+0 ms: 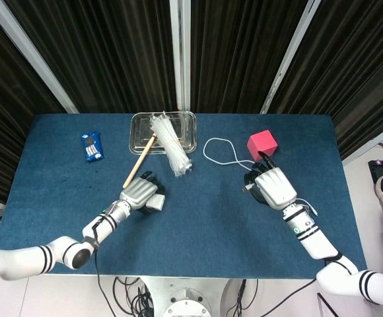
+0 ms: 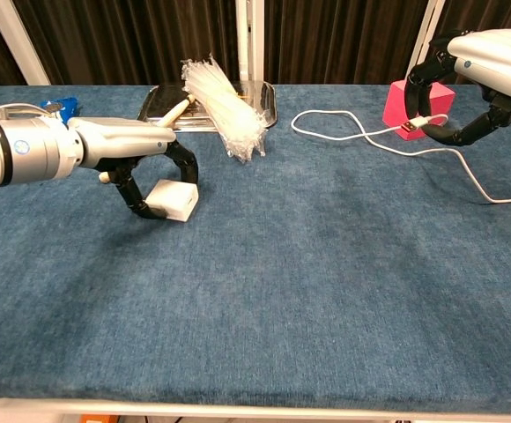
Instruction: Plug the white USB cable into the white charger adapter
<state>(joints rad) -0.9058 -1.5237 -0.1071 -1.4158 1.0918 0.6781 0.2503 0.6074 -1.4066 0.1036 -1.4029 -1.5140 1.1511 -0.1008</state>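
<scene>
Left hand (image 2: 141, 163) grips the white square plastic charger adapter (image 2: 174, 200); far right of it, right hand (image 2: 467, 88) pinches the white USB cable (image 2: 411, 124). No writing is legible.

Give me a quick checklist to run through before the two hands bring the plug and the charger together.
1. Right hand pinches the USB plug: ok.
2. Left hand grips the white charger adapter: ok, fingers on both sides, one edge tilted up.
3. Adapter port facing the plug: cannot tell.
4. White USB cable has slack, looped on the table: ok.
5. Path between the hands clear of the plastic straw bundle and pink cube: ok.
6. Plug and port lined up: not ok, hands far apart.
</scene>
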